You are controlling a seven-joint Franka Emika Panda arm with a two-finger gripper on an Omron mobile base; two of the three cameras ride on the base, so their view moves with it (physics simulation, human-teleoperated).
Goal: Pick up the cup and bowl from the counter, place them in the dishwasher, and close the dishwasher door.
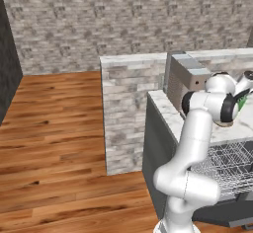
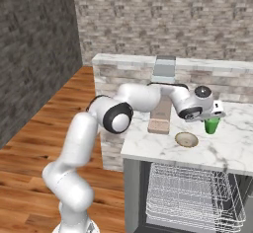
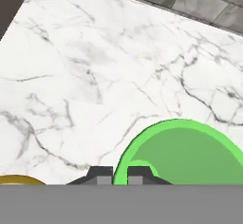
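Fingertips (image 3: 97,174) of the gripper (image 3: 116,175) rise at the bottom centre of the hand view, one on each side of the green rim of the cup (image 3: 187,153). The jaws are drawn nearly together, pinching that thin wall, a rim grip that suits a small open vessel better than spanning its whole width. In the right base view the cup (image 2: 212,125) stands upright at the right of the frame on the counter (image 2: 148,143), directly under the gripper (image 2: 216,114), apparently not yet lifted. The bowl (image 2: 186,139) sits just beside it, lower left, apart from the hand and waiting its turn. Below the counter edge the dishwasher (image 2: 136,197) stands open with its wire rack (image 2: 190,192) pulled out, ready to receive both pieces from above.
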